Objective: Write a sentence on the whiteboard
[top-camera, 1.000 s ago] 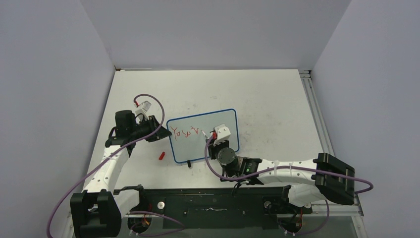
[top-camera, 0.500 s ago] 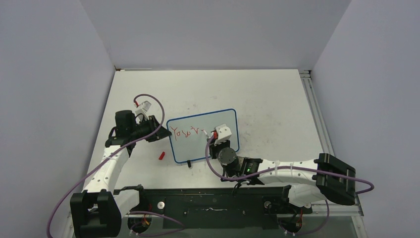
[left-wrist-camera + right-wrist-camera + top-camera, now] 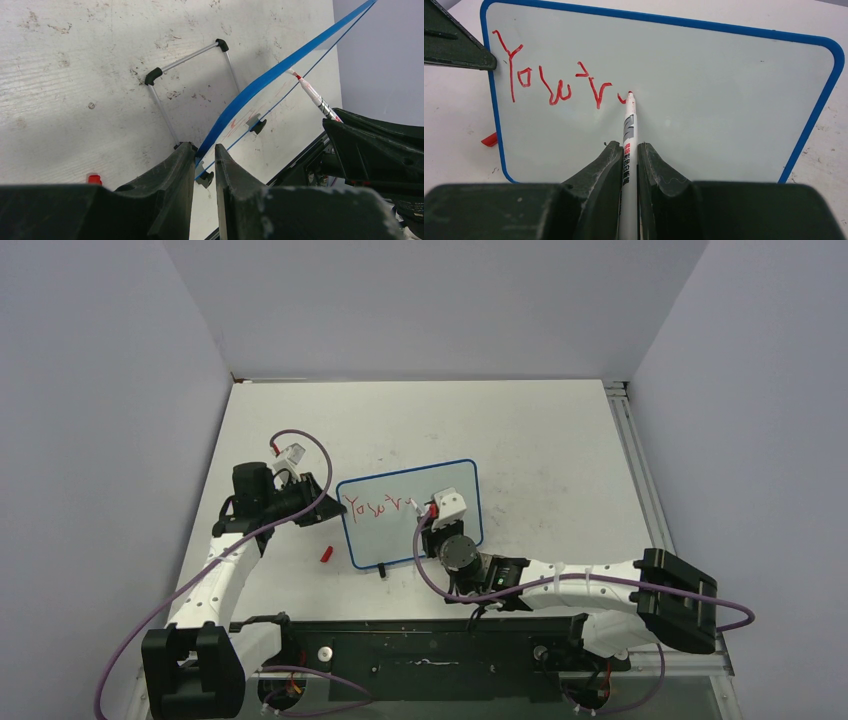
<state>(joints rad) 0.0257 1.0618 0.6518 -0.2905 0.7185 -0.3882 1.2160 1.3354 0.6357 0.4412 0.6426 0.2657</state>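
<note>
Checker: Left side, what's the arm doing?

Annotator: Quick one: the left gripper (image 3: pixel 205 155) is pinching the blue left edge of the whiteboard (image 3: pixel 400 537), jaws nearly closed on the frame. The whiteboard is standing tilted on its wire stand (image 3: pixel 191 56) on the table (image 3: pixel 540 440), centre-left, between both arms.

Checker: Anything lying loose?

Annotator: Yes, a small red piece (image 3: pixel 327 553) is lying on the table just beside the board's lower left corner.

Checker: Writing?

Annotator: Red lettering, the sentence (image 3: pixel 556 82), is running along the board's upper left, reading roughly "You'r" plus a short stroke.

Checker: Right side?

Annotator: There the right gripper (image 3: pixel 629 150) is clamping the marker (image 3: pixel 629 127), jaws closed tight on the barrel. The red tip is touching the board at that last stroke.
</note>
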